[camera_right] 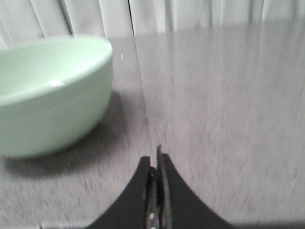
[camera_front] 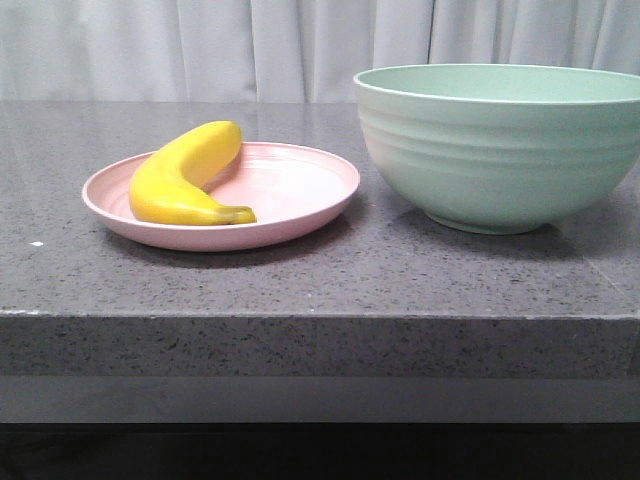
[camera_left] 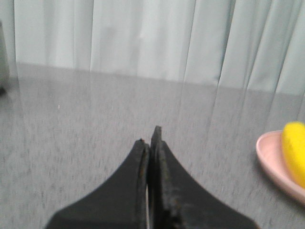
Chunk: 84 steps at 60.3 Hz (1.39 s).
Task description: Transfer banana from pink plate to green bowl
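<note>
The yellow banana [camera_front: 185,175] lies on the left part of the pink plate [camera_front: 300,190] at the left of the grey table. The green bowl [camera_front: 500,150] stands empty to the plate's right. Neither arm shows in the front view. In the left wrist view my left gripper [camera_left: 149,136] is shut and empty above bare table, with the plate's rim [camera_left: 271,160] and the banana [camera_left: 295,150] off to one side. In the right wrist view my right gripper [camera_right: 155,156] is shut and empty, with the bowl [camera_right: 52,95] some way ahead and to the side.
The grey speckled table [camera_front: 320,280] has its front edge close to the camera. A pale curtain [camera_front: 300,45] hangs behind the table.
</note>
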Each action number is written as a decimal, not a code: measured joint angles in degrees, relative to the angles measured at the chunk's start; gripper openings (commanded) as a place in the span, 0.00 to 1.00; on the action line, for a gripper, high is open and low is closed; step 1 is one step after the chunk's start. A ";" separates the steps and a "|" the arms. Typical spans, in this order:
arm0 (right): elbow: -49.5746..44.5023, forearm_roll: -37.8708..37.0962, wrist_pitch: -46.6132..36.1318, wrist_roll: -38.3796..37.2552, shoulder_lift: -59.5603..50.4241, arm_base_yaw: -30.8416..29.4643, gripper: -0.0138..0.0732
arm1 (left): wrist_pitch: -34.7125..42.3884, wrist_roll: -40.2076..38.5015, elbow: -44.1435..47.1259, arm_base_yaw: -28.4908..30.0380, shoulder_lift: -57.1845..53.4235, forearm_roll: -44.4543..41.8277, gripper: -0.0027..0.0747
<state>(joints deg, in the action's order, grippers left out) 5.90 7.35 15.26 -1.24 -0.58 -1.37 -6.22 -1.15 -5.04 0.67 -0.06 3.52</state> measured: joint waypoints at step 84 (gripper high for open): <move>24.16 -1.76 5.02 0.00 23.21 0.00 0.91 | -25.49 4.46 -36.02 -13.03 41.33 0.11 0.86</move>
<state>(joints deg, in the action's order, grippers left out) 30.06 5.59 20.28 -1.24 22.63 -1.37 -31.71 3.31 -41.06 -12.36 41.26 3.63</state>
